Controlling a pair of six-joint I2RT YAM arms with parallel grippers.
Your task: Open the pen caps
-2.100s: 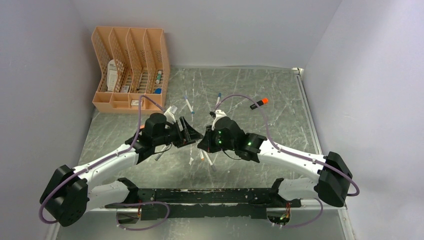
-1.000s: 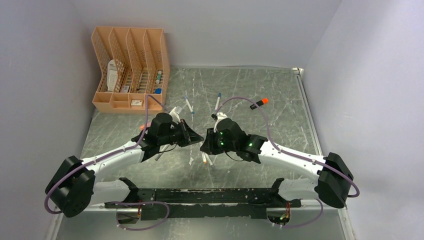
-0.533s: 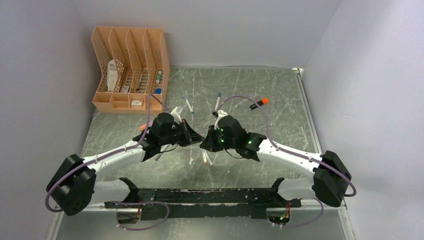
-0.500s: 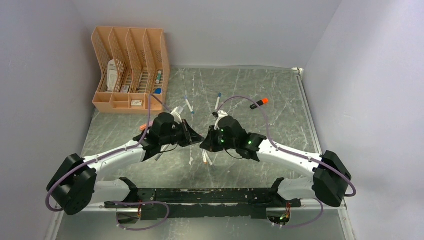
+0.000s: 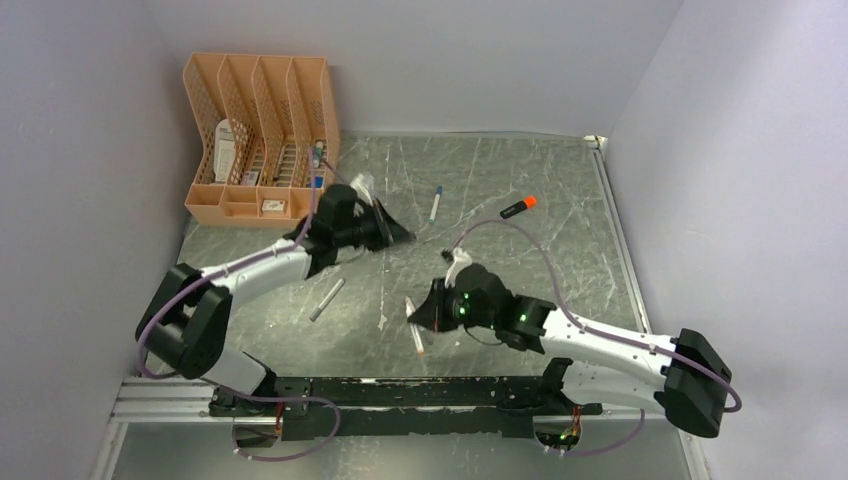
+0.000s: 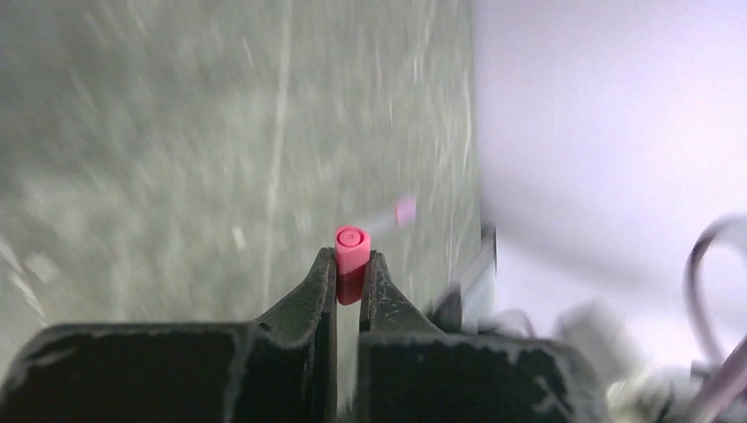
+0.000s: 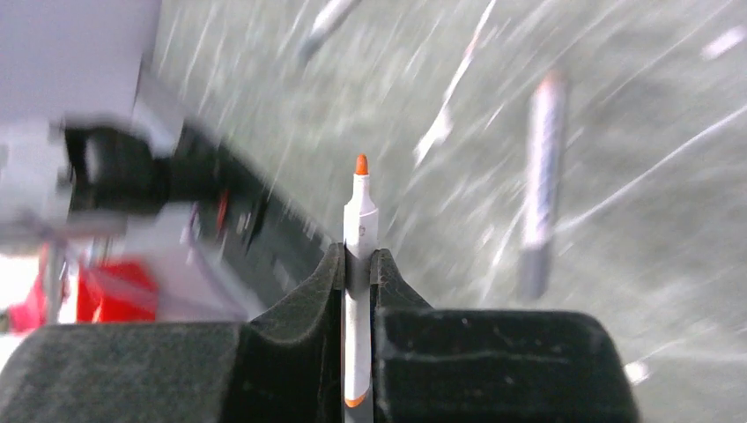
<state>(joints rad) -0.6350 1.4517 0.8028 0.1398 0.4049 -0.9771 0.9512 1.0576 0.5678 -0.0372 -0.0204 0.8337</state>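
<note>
Quantities in view: one orange organiser (image 5: 198,110) with four upright slots; one black marker (image 5: 514,209); four slim pens (blue-ended pen (image 5: 436,205), grey pen (image 5: 326,299), two white pens (image 5: 416,342)); one pink cap (image 6: 351,251); two arms (left arm (image 5: 260,268), right arm (image 5: 600,345)).

text readable: none | white packet (image 5: 226,150) standing in peach lattice plastic desk organizer (image 5: 203,196): dark printing, too small to read | small white card (image 5: 271,206) in organizer's low front tray: marks illegible | both wrist views: motion-blurred, no lettering legible
</note>
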